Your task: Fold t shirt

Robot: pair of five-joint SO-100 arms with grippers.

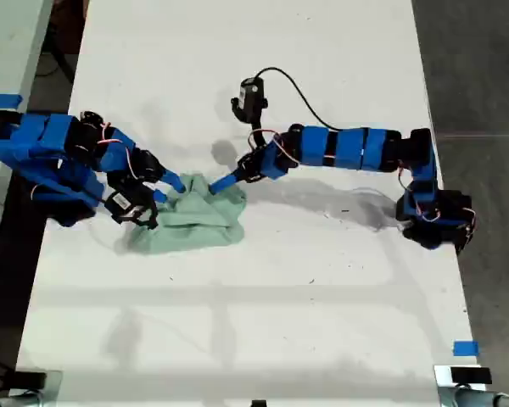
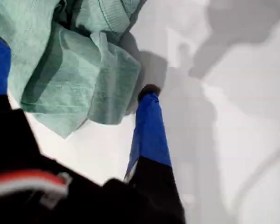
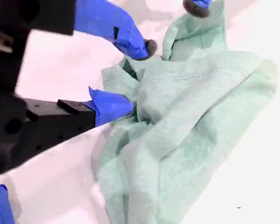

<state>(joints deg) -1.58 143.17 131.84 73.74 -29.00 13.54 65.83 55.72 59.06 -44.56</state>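
Observation:
The pale mint-green t shirt (image 1: pixel 199 220) lies bunched and wrinkled on the white table (image 1: pixel 263 322), left of centre in the exterior view. My first gripper (image 1: pixel 223 182) reaches in from the exterior view's right to the shirt's upper right edge. It is open, with folds of the shirt (image 2: pixel 84 88) between its wide-spread fingers (image 2: pixel 149 112). My second gripper (image 1: pixel 165 191) comes from the exterior view's left. It is open (image 3: pixel 135 77) around the hem of the shirt (image 3: pixel 200 116), both tips touching cloth. The first gripper's dark fingertip (image 3: pixel 196 5) shows beyond it.
A black camera (image 1: pixel 253 93) with a cable rides above the first arm. That arm's base (image 1: pixel 433 216) stands at the table's right edge in the exterior view. A blue tape piece (image 1: pixel 465 348) marks the near right corner there. Grey floor (image 1: pixel 483 68) lies beyond that edge.

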